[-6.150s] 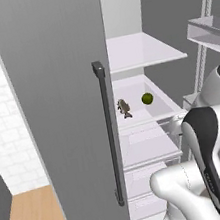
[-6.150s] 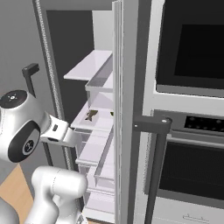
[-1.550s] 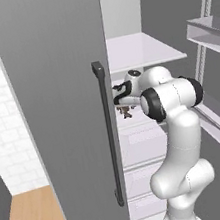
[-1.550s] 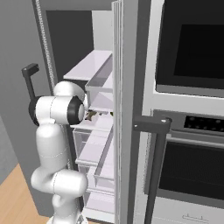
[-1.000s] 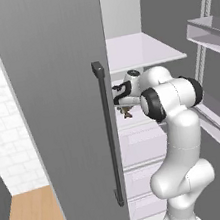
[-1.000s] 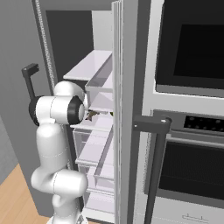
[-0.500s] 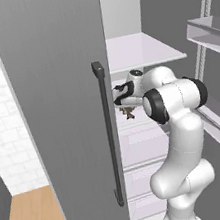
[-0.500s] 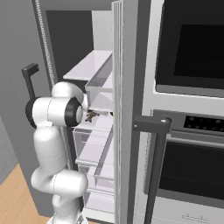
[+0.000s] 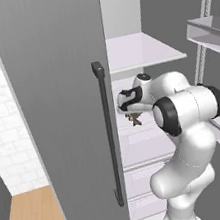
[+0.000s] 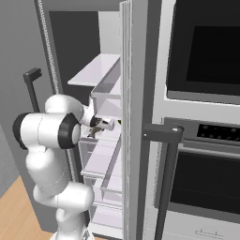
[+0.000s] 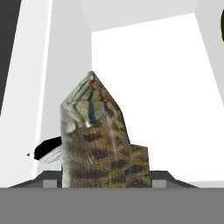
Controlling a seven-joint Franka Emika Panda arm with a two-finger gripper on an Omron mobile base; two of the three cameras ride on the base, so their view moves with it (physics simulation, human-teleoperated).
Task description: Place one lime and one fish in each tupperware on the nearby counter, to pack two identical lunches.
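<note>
Fish (image 11: 96, 144) inside open fridge (image 9: 138, 56)

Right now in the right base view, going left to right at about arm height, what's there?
Dark fridge door handle → white arm → end effector on the fish inside the fridge → edge of the open fridge door → that door's own handle → oven window.

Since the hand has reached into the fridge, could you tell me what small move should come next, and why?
Probably draw the gripper straight back out of the fridge. The fish sits close between the fingertips, apparently gripped, and the tupperware is elsewhere, so it must clear the shelf first.
</note>
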